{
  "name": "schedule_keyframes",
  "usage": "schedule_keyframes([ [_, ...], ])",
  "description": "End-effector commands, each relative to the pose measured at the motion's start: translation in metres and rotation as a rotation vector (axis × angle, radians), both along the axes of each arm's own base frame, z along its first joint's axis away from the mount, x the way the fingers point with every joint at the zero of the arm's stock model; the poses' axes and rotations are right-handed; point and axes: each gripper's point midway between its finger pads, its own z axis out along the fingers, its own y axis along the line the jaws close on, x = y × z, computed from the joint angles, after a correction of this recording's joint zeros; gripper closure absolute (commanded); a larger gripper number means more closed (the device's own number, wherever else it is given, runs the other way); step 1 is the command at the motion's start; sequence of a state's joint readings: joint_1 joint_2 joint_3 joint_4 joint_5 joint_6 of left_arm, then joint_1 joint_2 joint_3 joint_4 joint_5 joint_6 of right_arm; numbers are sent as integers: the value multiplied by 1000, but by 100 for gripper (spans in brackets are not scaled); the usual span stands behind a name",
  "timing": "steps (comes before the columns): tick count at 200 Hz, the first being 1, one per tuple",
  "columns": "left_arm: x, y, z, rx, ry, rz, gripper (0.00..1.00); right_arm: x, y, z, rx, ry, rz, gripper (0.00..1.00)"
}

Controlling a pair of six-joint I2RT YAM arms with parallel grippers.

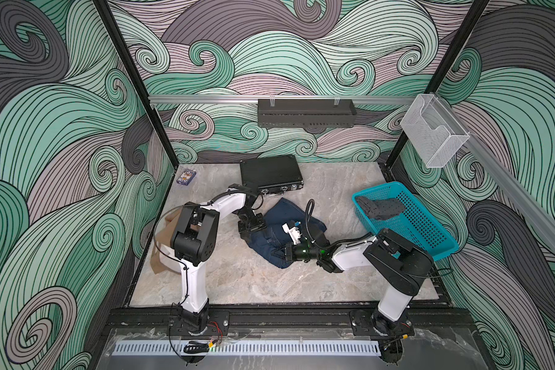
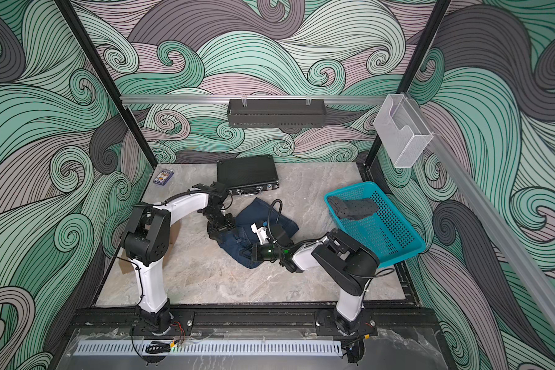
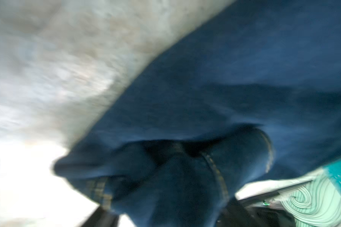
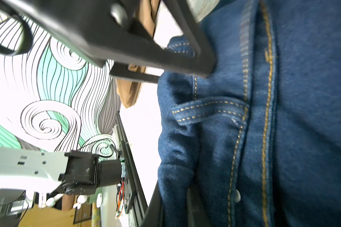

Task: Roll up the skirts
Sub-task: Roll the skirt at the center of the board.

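The right gripper (image 1: 281, 253) is clamped on a bunched fold of the denim skirt (image 1: 277, 213), pinching the thick stitched cloth at the garment's near edge. The right wrist view shows yellow seams and a belt loop crowding against its black fingers (image 4: 195, 39). Across the cloth, the left gripper (image 1: 253, 228) sits low at the skirt's left edge. Its own blurred wrist view shows a rolled lip of denim lying between its fingers, though whether they grip it cannot be told. The dark blue skirt lies crumpled in the middle of the marble-patterned table (image 1: 253, 282), bunched at the near end and spread flatter toward the back. Just behind it sits a closed black case (image 1: 269, 173), with a small blue card box (image 1: 186, 176) in the far left corner. The grey dotted skirt (image 1: 380, 208) rests bundled in the teal basket (image 1: 430, 234) at the right, well apart. The tan skirt (image 1: 157, 258) lies at the table's left edge, half hidden beneath the left arm.
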State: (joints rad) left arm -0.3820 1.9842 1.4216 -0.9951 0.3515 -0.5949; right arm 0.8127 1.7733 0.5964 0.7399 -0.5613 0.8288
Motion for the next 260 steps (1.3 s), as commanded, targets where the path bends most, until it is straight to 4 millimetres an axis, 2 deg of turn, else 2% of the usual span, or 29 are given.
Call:
schedule_keyframes([
  [1,-1,9,-17,67,11,-17,58,-29,1,-1,25,46,133,100],
  [19,0,15,-15,113,35,-20,100,-34,3,0,39,49,162,100],
  [39,-5,28,-6,182,59,-26,100,-36,-3,-6,5,69,151,100],
  [65,-24,35,6,201,140,-124,100,-41,-8,-11,-5,139,133,100],
  [81,-32,48,10,261,185,-176,100,-42,-15,-26,-64,229,95,100],
  [98,-36,52,11,270,166,-153,100,-42,-21,-33,-85,232,70,100],
  [107,-37,49,7,249,164,-135,100,-41,-26,-35,-104,198,56,88],
  [119,-41,46,2,240,195,-124,100,-40,-31,-33,-132,136,52,64],
  [138,-41,42,-2,228,214,-108,100,-36,-37,-24,-171,32,60,51],
  [164,-39,42,-2,237,227,-103,100,-28,-46,-1,-199,-190,40,25],
  [195,-39,46,-1,268,243,-125,100,-37,-48,18,-367,-635,71,18],
  [210,-39,47,1,275,248,-127,100,-44,-44,27,-407,-812,75,11],
  [212,-38,46,1,274,250,-127,100,-45,-43,28,-407,-830,76,5],
  [216,-38,46,1,272,254,-127,100,-47,-41,31,-404,-857,82,2],
  [239,-38,42,5,271,261,-142,100,-49,-35,35,-443,-967,56,1],
  [260,-37,43,6,273,270,-152,100,-43,-31,26,-510,-989,42,1],
])
